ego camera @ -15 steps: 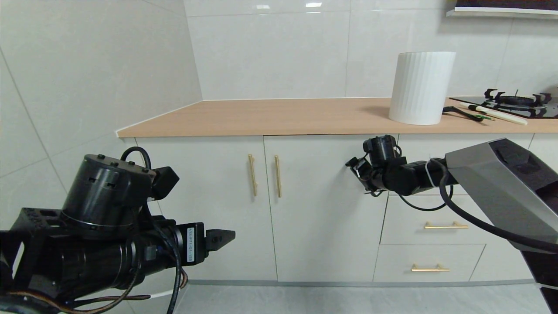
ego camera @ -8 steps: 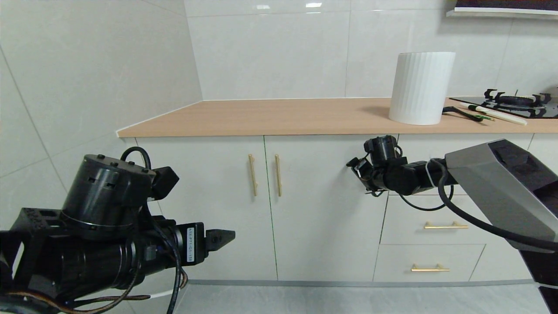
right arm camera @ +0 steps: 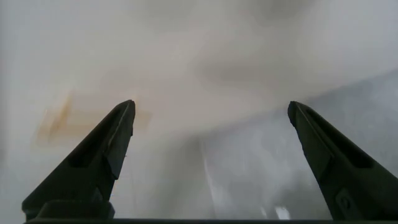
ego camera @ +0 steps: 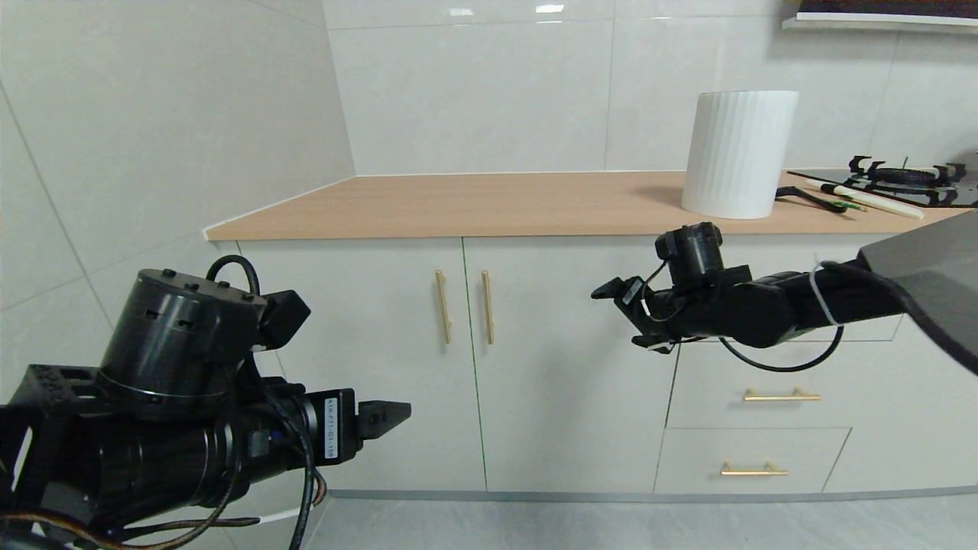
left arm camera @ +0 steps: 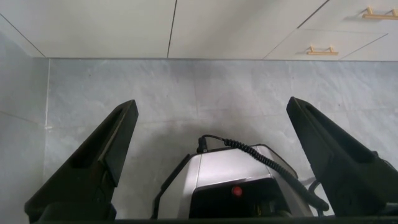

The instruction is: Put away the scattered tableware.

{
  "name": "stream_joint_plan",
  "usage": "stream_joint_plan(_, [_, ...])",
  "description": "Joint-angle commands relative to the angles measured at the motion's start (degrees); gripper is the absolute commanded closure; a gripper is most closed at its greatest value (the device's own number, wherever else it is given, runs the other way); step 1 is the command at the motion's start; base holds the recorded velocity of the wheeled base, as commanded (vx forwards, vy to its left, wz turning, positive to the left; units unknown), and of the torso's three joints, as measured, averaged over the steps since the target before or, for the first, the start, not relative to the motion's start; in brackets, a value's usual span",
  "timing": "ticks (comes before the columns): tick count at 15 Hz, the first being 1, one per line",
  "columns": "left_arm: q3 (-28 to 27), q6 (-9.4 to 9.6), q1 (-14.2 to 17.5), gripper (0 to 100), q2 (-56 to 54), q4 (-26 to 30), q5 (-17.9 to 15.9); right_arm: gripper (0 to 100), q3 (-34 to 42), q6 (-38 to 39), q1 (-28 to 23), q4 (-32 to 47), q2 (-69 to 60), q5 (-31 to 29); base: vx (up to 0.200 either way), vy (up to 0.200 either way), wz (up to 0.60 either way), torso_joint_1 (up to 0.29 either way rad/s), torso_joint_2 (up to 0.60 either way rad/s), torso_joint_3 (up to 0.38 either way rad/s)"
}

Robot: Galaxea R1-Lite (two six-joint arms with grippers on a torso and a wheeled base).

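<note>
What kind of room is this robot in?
Most likely a kitchen. A light wooden countertop sits over white cabinets with gold bar handles, a black gas stove burner stands at the counter's right end, and glossy white tiles cover the walls.

White ribbed canister (ego camera: 738,153), tan wood-grain countertop (ego camera: 489,202), cream cabinet doors (ego camera: 565,405), gold handles (ego camera: 442,305), grey floor tiles (left arm camera: 217,99)
</note>
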Motion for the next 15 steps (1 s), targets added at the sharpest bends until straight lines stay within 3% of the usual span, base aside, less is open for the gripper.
stream_joint_plan(1, [-0.01,-0.01,0.0,0,-2.03,-0.05,0.0,0,9.44,-5.65,2.91,-2.85,-10.53,-0.42,0.0,0.0,0.0,0.0,0.0,0.0])
stream_joint_plan(5, [0.61,1.14,0.7,0,-11.17,-0.05,0.08,0,27.28,-18.57,3.7,-5.93,-33.21,-3.76,0.0,0.0,0.0,0.0,0.0,0.0])
stream_joint_plan(9, [1.66,1.93,2.46,0,-24.7,-0.49,0.0,0,48.11,-34.83,-1.66,-13.31,-59.13,-5.43,0.0,0.0,0.0,0.0,0.0,0.0])
stream_joint_plan(11, [3.77,3.16,4.13,0,-28.83,-0.49,0.0,0,51.01,-37.64,-2.98,-13.23,-65.99,-5.69,0.0,0.0,0.0,0.0,0.0,0.0])
stream_joint_plan(12, [9.66,9.31,6.15,0,-38.24,-0.49,-0.18,0,55.14,-40.36,-5.0,-12.17,-78.65,-4.99,0.0,0.0,0.0,0.0,0.0,0.0])
stream_joint_plan(14, [14.58,14.14,8.79,0,-48.52,-0.14,-0.18,0,55.41,-41.77,-7.9,-6.37,-89.55,-5.25,0.0,0.0,0.0,0.0,0.0,0.0])
stream_joint_plan(15, [15.81,15.29,9.93,0,-52.83,0.04,-0.18,0,55.41,-43.53,-9.66,-2.94,-94.03,-5.34,0.0,0.0,0.0,0.0,0.0,0.0])
